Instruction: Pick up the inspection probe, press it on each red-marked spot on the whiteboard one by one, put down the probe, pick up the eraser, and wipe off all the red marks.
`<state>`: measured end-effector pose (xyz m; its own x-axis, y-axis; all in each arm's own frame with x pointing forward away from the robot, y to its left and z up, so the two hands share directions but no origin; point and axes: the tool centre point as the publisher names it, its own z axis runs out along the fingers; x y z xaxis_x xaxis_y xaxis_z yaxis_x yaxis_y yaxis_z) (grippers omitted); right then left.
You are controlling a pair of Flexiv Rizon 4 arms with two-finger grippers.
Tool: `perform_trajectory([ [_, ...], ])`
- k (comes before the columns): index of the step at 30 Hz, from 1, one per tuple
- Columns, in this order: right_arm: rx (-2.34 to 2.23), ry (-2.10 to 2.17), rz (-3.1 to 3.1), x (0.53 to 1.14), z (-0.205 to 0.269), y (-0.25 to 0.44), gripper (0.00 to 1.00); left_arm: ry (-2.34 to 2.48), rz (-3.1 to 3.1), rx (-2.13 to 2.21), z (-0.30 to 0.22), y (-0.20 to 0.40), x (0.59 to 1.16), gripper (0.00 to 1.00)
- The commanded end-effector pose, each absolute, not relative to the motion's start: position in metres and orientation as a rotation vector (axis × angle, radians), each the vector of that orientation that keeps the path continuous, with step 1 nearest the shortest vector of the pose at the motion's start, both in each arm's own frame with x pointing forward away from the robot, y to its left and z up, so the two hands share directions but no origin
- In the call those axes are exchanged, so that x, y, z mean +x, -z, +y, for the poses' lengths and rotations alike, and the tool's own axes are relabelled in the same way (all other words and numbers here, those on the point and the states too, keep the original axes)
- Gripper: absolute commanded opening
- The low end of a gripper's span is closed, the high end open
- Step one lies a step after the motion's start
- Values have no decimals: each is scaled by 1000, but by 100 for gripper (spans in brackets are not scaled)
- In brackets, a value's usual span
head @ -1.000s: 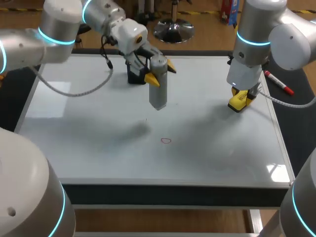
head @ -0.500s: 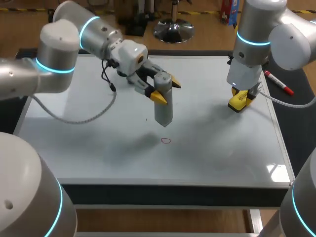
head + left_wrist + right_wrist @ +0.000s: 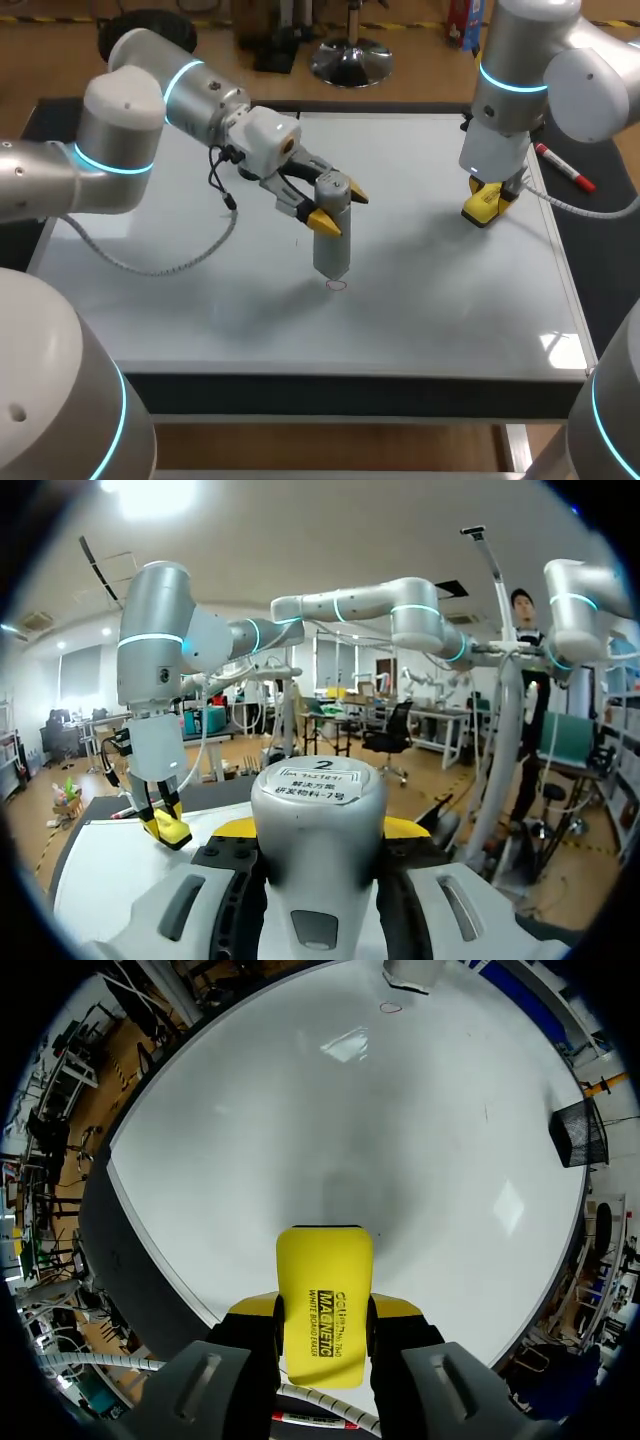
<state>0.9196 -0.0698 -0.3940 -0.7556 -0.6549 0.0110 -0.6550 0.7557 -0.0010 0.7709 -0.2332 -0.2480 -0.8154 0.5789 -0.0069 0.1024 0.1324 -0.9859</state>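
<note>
My left gripper [image 3: 338,208] is shut on the grey cylindrical probe [image 3: 331,235], which stands nearly upright over the middle of the whiteboard [image 3: 180,290]. The probe's lower end is right at a small red circle [image 3: 337,285]; whether it touches I cannot tell. In the left wrist view the probe [image 3: 318,815] fills the space between the left gripper's [image 3: 318,830] fingers. At the board's right side my right gripper [image 3: 487,205] is shut on the yellow eraser [image 3: 483,203], low over the surface. The right wrist view shows that eraser [image 3: 324,1305] in the right gripper [image 3: 322,1332] and the red circle [image 3: 390,1007] far ahead.
A red marker pen [image 3: 563,167] lies on the dark strip beyond the board's right edge. A black mesh stand [image 3: 572,1132] sits at the board's far side. A tiny dark dot [image 3: 297,241] marks the board left of the probe.
My left arm has carried the probe forward and down from the back of the board to the red circle. The right arm and eraser have stayed still.
</note>
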Motion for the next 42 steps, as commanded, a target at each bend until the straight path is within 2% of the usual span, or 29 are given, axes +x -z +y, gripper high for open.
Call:
perform_trajectory([
  [1,1096,-10,-2932,920,-71,393,0,-1720,-1999,-695,-237,254,778,0],
  [42,1096,-10,-2932,920,-71,393,0,-1685,-1988,-701,-240,284,771,0],
])
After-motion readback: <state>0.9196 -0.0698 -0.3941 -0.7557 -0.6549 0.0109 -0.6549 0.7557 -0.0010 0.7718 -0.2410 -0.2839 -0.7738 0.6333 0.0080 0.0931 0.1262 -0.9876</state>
